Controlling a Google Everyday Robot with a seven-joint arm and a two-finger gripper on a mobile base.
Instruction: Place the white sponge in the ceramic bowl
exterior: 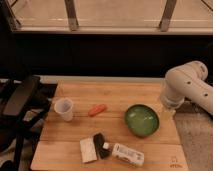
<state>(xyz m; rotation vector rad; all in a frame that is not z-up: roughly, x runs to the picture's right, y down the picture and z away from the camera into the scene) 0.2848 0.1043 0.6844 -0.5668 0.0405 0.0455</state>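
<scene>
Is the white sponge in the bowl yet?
No. White sponge lies on the table, left of the empty green bowl. Tool in view.
</scene>
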